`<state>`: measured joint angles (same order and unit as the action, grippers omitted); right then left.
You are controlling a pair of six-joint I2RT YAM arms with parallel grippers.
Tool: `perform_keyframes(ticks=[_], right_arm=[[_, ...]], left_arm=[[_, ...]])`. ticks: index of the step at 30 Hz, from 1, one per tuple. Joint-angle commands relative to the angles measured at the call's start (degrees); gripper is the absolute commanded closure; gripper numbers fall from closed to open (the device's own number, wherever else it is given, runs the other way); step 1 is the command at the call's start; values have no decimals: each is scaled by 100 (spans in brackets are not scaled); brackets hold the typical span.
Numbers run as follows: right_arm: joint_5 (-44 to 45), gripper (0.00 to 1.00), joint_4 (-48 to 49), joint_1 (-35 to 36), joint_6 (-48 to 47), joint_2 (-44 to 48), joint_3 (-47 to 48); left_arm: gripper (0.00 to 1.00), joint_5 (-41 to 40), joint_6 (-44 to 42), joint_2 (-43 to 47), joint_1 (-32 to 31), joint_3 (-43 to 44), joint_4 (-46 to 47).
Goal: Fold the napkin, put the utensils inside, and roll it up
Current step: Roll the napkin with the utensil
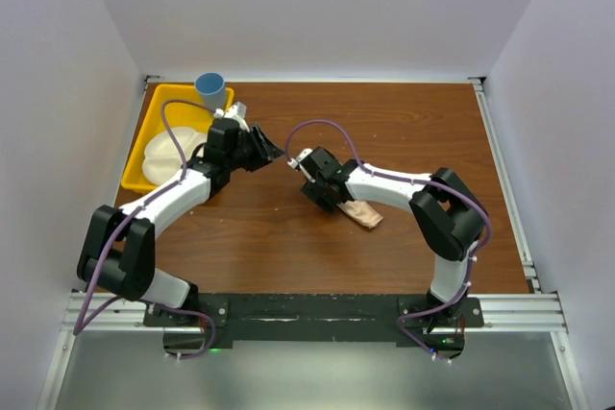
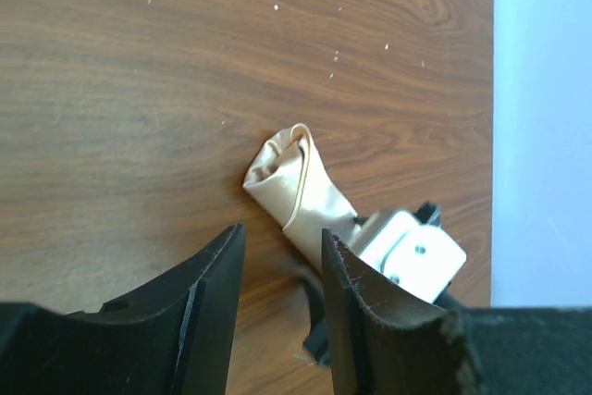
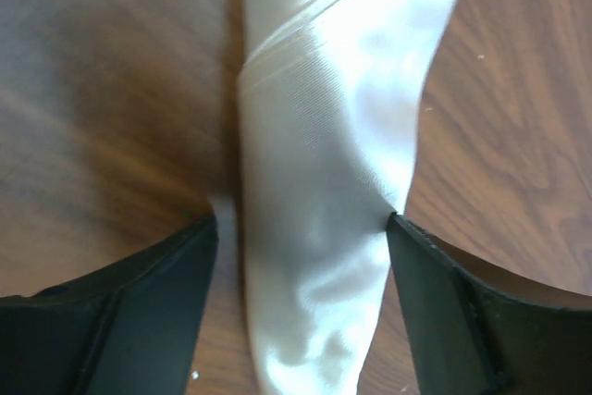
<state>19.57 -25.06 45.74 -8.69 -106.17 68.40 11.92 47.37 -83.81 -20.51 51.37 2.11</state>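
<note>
A: Right gripper [image 3: 303,224]?
B: Jaws straddle the rolled napkin [image 3: 324,136]. Gripping or only alongside: only alongside so far.
A: Left gripper [image 2: 282,242]?
B: Jaws parted, holding nothing. The napkin lies beyond their tips, apart.

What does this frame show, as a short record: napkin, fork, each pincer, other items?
napkin: rolled into a tube, lying on the table
fork: not visible
right pincer: open, astride the roll
left pincer: open, empty, above the wood near the roll's end
other: yellow tray at far left holding a white plate; blue cup at its far end
</note>
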Motion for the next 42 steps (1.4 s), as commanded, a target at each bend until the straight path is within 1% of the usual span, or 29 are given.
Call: perform_keyframes(ticks=[1, 3, 4, 6, 7, 9, 10, 13, 14, 15, 17, 18, 21, 22, 23, 24, 25, 28, 29, 32, 37, 42], right_arm=[[565, 27, 124, -64, -19, -158, 156], [530, 34, 124, -109, 68, -264, 200], [495, 41, 115, -170, 86, -307, 217], [355, 48, 133, -223, 148, -369, 253], [311, 55, 142, -266, 157, -395, 270], [170, 60, 115, -311, 192, -422, 332], [117, 66, 89, -337, 201, -439, 358], [-383, 74, -60, -451, 271, -370, 516], [-593, 74, -139, -486, 315, -317, 577], [-1126, 75, -166, -600, 411, -203, 604], [-1892, 76, -279, -776, 656, -106, 709], [-2661, 77, -289, -986, 762, -19, 718], [-3694, 78, -219, -1346, 1219, 114, 675], [-4280, 78, -201, -1409, 1316, 114, 657], [-4643, 79, -158, -1488, 1404, 105, 640], [-4934, 80, -79, -1628, 1666, 88, 587], [-5502, 80, 35, -1699, 1825, 96, 526], [-6191, 80, 676, -1971, 2449, 105, 140], [-6629, 80, 1122, -2042, 2808, 97, -97], [-7044, 80, 1634, -2235, 3144, 44, -414], [-7406, 81, 2329, -2473, 3593, -35, -792], [-7459, 82, 2479, -2701, 3637, -184, -942]], left_arm=[[56, 29, -71, 277, 82, -189, 193], [56, 64, -62, 304, 83, -233, 254], [56, 99, -62, 313, 83, -242, 272], [56, 126, -62, 313, 83, -242, 299], [56, 143, -62, 304, 83, -233, 308], [56, 152, -70, 295, 83, -233, 316], [56, 161, -79, 278, 83, -224, 325], [56, 222, -114, 225, 83, -198, 352], [56, 258, -132, 207, 83, -181, 369], [56, 371, -141, 172, 83, -137, 395], [57, 547, -184, 41, 83, -58, 430], [57, 748, -202, -3, 83, 30, 457], [57, 1100, -211, -179, 83, 153, 632], [57, 1206, -202, -275, 83, 188, 694], [57, 1303, -168, -337, 91, 215, 781], [57, 1521, -132, -468, 83, 293, 817], [57, 1645, -106, -530, 74, 320, 887], [58, 2041, 105, -742, 12, 364, 1300], [58, 2103, 149, -786, -23, 391, 1423], [58, 2174, 184, -1014, -216, 601, 1476], [59, 2394, 518, -1515, -550, 733, 1977], [60, 2455, 668, -2252, -857, 1041, 2398]])
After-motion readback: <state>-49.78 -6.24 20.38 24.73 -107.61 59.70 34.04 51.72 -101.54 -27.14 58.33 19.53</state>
